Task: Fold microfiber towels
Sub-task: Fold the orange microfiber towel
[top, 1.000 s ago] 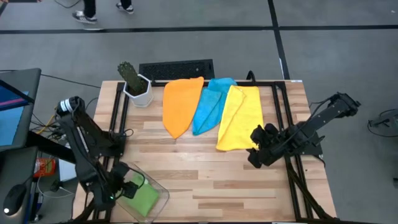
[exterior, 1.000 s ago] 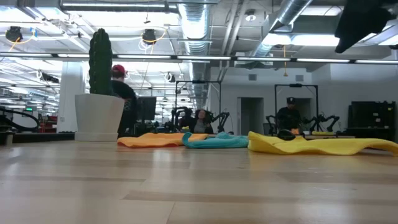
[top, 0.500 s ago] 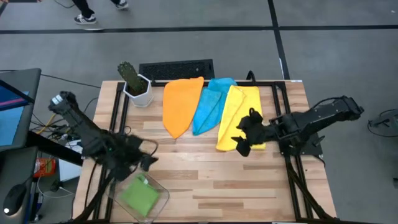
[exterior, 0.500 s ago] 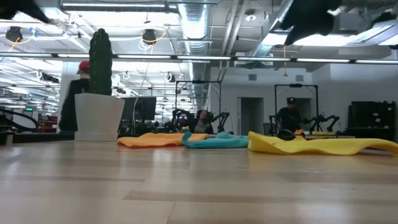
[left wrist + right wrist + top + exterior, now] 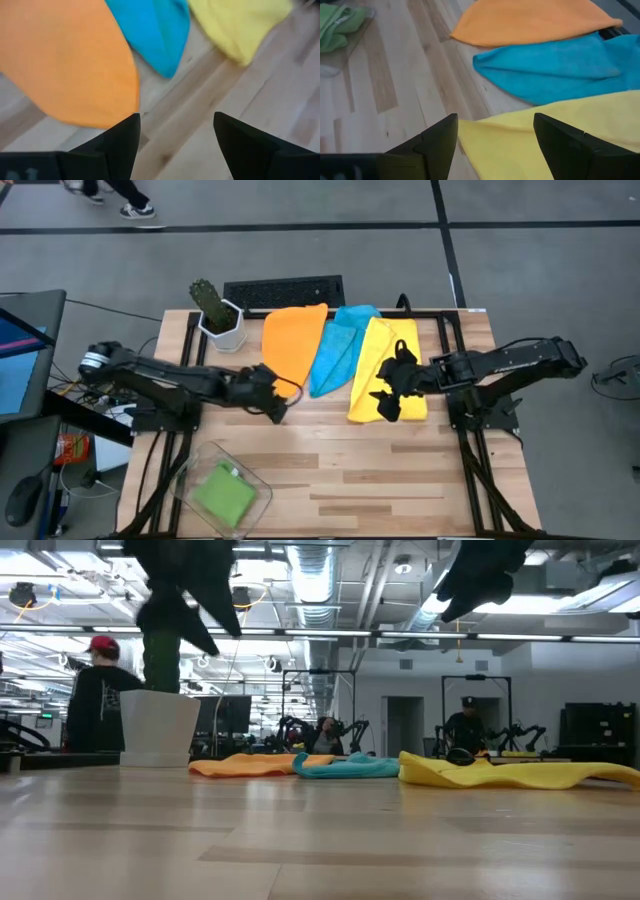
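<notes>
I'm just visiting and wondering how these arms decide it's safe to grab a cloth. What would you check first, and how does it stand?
1. Left gripper open, empty: ok.
2. Right gripper open, empty: ok.
3. Left gripper near the orange towel, not yet touching: ok.
4. Right gripper above the yellow towel, clear of the light blue towel: ok.
5. Green towel already in the clear bin: ok.
6. Towels overlapping underneath: cannot tell.

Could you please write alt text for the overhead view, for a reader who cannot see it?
Orange towel, light blue towel and yellow towel lie side by side on a wooden table, with the open left gripper by the orange one and the open right gripper over the yellow one. A green towel sits in a clear bin.
</notes>
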